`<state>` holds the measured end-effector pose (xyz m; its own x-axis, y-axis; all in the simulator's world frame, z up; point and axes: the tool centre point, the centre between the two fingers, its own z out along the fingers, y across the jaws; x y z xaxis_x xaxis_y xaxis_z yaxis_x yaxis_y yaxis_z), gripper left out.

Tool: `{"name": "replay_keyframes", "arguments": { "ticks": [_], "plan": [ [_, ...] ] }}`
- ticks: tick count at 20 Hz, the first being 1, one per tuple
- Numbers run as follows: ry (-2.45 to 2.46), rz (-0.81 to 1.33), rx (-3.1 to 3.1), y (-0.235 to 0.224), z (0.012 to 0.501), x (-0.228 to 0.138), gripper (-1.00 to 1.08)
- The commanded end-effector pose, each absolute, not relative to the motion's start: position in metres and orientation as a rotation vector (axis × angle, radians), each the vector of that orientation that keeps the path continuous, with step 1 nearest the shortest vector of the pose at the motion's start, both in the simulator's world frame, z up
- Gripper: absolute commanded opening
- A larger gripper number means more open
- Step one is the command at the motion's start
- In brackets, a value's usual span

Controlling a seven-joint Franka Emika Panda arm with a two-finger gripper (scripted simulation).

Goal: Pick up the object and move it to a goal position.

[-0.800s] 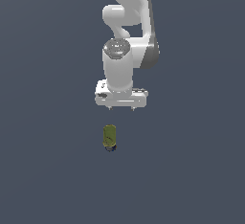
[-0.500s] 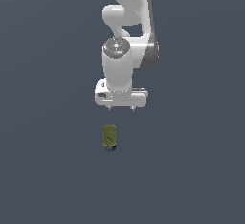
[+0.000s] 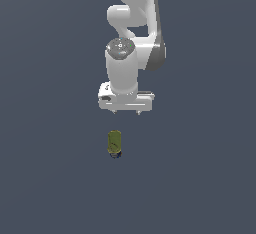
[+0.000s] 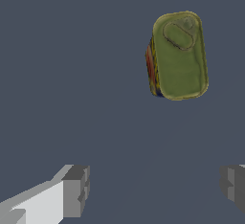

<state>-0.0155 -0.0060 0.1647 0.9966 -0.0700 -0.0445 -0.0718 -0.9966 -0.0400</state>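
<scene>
The object [image 3: 114,144] is a small olive-yellow rounded box-shaped can with a dark end, resting on the dark grey floor. It lies below my white gripper [image 3: 126,112] and a little toward the exterior view's left. In the wrist view the object [image 4: 179,55] shows an olive face with an oval mark and a red and dark edge. It sits well clear of the gripper [image 4: 155,187] and off its centre line. Both grey fingertips [image 4: 76,189] stand wide apart with nothing between them, so the gripper is open.
A plain dark grey floor [image 3: 50,178] surrounds the object on every side. The white arm [image 3: 132,23] rises behind and above the gripper. No other object shows.
The gripper has shifted very slightly up the exterior view, away from the object. The object has not moved.
</scene>
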Motion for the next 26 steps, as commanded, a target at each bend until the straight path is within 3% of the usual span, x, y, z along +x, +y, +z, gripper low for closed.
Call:
{"name": "replay_keyframes", "arguments": {
  "ticks": [1,26],
  "plan": [
    [0.103,0.065,-3.099,-0.008,0.163,-0.012,1.0],
    [-0.112,0.002,-3.138,-0.056,0.11,0.074,1.0]
  ]
}}
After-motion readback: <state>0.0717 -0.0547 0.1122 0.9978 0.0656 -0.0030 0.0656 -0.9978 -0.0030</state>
